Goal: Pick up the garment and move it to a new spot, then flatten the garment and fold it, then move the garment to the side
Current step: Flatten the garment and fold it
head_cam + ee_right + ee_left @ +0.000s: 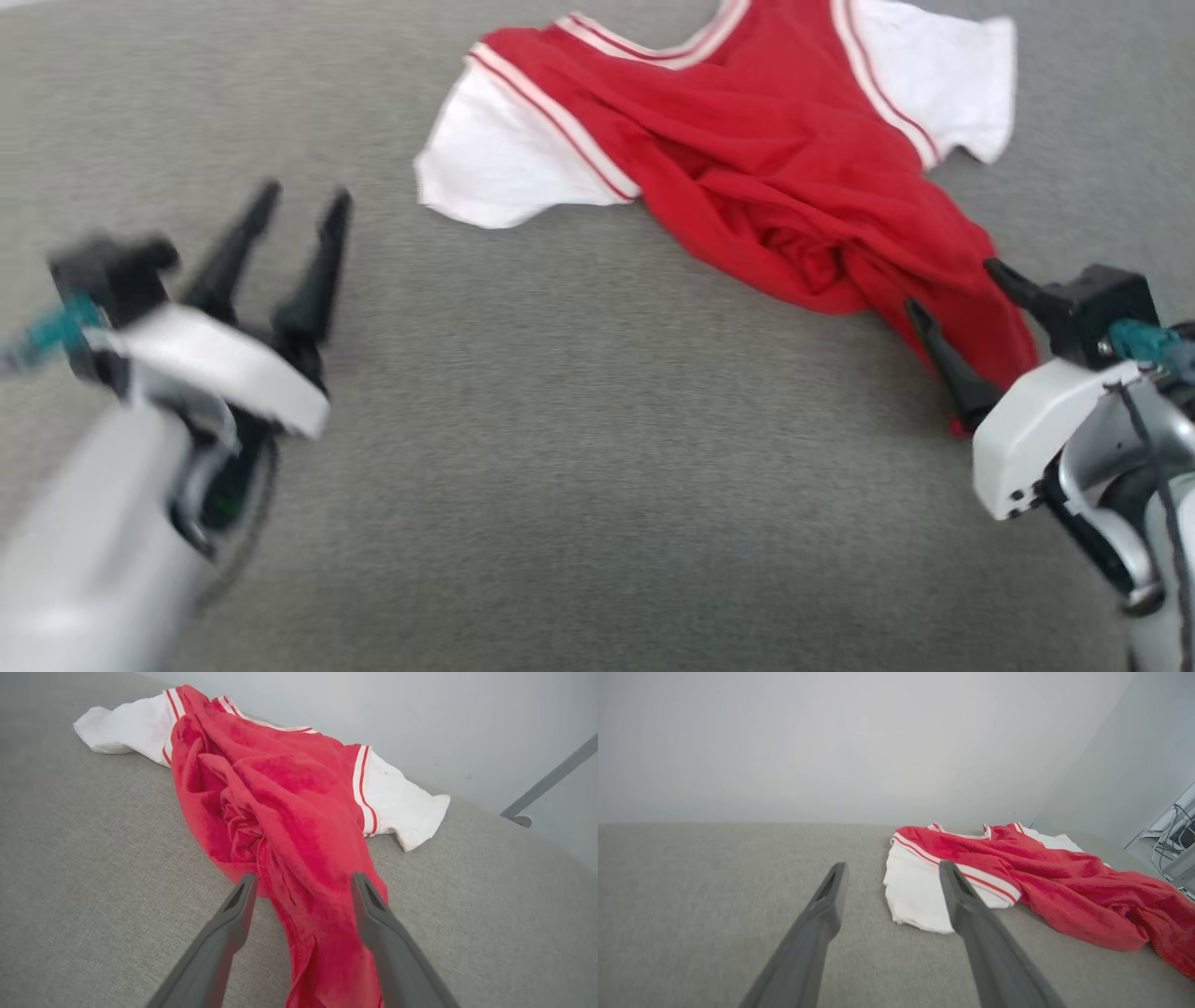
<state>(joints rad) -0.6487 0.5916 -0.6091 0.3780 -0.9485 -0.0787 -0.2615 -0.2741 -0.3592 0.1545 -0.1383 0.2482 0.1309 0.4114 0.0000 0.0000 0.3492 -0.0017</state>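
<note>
Red jersey-style T-shirt with white short sleeves and red-white striped trim (pixel 747 140) (pixel 1064 891) (pixel 289 788) lies crumpled on the grey woven-cloth desk (pixel 579 448), toward the far right side. Collar end points away from the robot, and the red body is twisted into a rope that runs down to the right claw (pixel 950 287) (pixel 303 877). Right claw is spread wide with the twisted hem end lying between its fingers. Cloth touches or sits just beside the fingers but nothing is pinched. Left claw (pixel 301 201) (pixel 893 868) is also spread wide and empty, over bare desk, well apart from the shirt and aimed roughly at the near white sleeve (pixel 504 168). Head view is motion-blurred on the left arm. My read: shirt is down on its spot and not yet spread, so the flatten step is in hand, with fold and side move not begun. Next move likely calls for the right claw to close on the hem bunch, the left to reach in for the opposite hem corner or sleeve side, then pull apart to untwist. Risk: gripping several layers keeps the twist locked in.
</note>
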